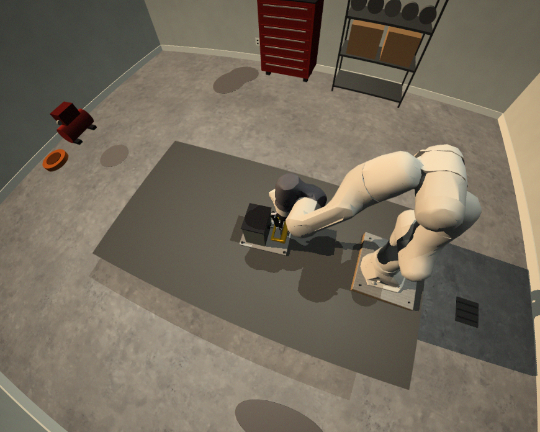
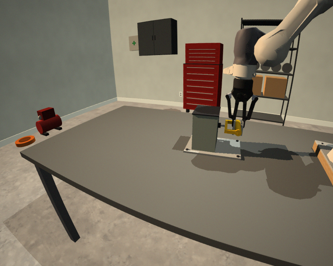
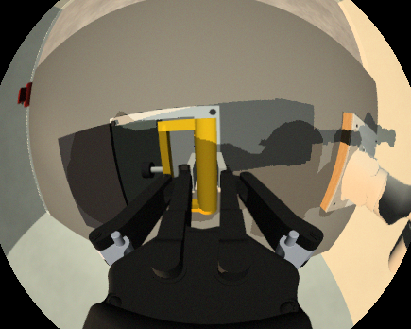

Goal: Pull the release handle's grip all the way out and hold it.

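The release handle's yellow grip (image 1: 279, 241) (image 2: 239, 132) (image 3: 206, 142) is a frame with a thick level bar on the side away from the housing. The housing (image 1: 255, 235) (image 2: 205, 131) is a grey-green box with a dark top. A short thin rod (image 2: 222, 125) (image 3: 157, 169) joins it to the grip. My gripper (image 2: 238, 125) (image 3: 206, 161) points straight down and is shut on the bar, one finger inside the frame and one on the outer side. The fingertips stand close around the bar. The lower fingertips are partly hidden in the wrist view.
A pale base plate (image 1: 265, 249) (image 3: 203, 112) lies under the housing and grip. The housing stands close to the inner finger. The arm's wood-edged mounting board (image 1: 357, 262) (image 2: 324, 163) (image 3: 336, 165) is on the outer side of the grip, with a gap between them.
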Tool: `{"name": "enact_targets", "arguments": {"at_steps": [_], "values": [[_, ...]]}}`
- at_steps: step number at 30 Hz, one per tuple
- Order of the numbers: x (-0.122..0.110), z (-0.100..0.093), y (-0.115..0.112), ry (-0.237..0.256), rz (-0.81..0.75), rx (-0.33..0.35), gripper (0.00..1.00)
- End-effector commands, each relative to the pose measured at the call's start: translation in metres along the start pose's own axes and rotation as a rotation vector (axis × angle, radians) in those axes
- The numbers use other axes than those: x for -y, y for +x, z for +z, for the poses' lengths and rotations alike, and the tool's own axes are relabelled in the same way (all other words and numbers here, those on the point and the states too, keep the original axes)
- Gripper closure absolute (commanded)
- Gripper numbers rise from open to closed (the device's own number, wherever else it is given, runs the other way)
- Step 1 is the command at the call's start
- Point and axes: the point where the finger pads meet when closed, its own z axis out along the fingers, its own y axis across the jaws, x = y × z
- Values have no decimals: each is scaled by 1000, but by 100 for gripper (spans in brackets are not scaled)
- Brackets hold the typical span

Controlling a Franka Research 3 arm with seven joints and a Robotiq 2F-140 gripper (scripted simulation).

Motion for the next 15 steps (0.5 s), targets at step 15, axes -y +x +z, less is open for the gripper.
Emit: {"name": "enact_targets", "arguments": {"at_steps": [15], "values": [[-3,1,-1,1,-2,1,100]]}}
